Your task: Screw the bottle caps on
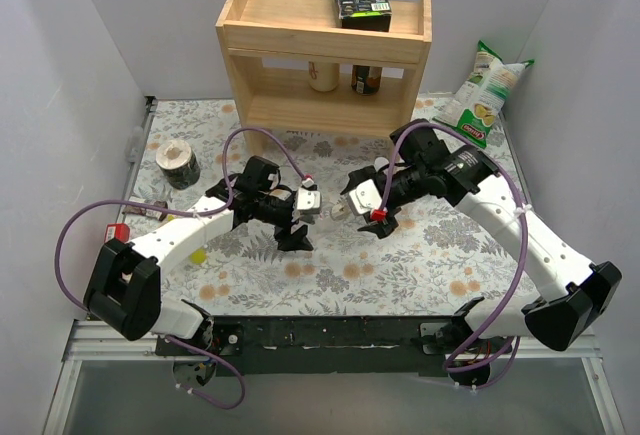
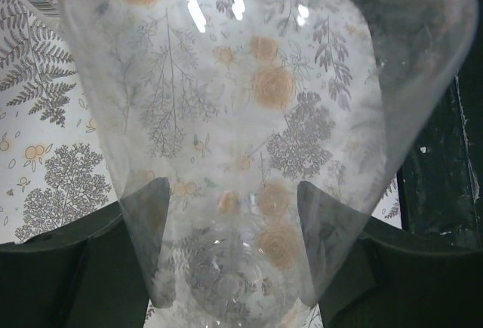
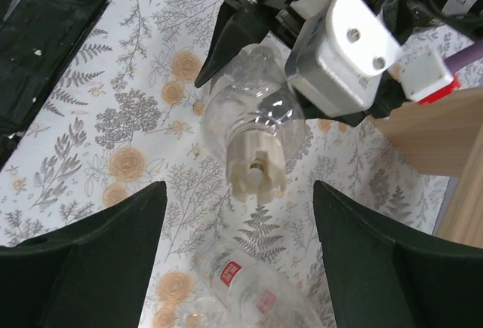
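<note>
Right wrist view caught the left pincer (image 2: 230, 203) clamped around a clear bottle (image 3: 249, 109), its neck aimed at six o'clock with a white cap (image 3: 255, 173) sitting on it. Right pincer (image 3: 240, 207) gaped wide, empty, fingers (image 3: 90, 252) flanking that cap. Smart play looked simple: close squarely on the cap, keep aligned, twist gently.

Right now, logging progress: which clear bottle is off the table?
The bottle gripped in the left hand, white cap at its neck, facing the right hand. The other bottle, with a red mark, lies on the flowered cloth below.
</note>
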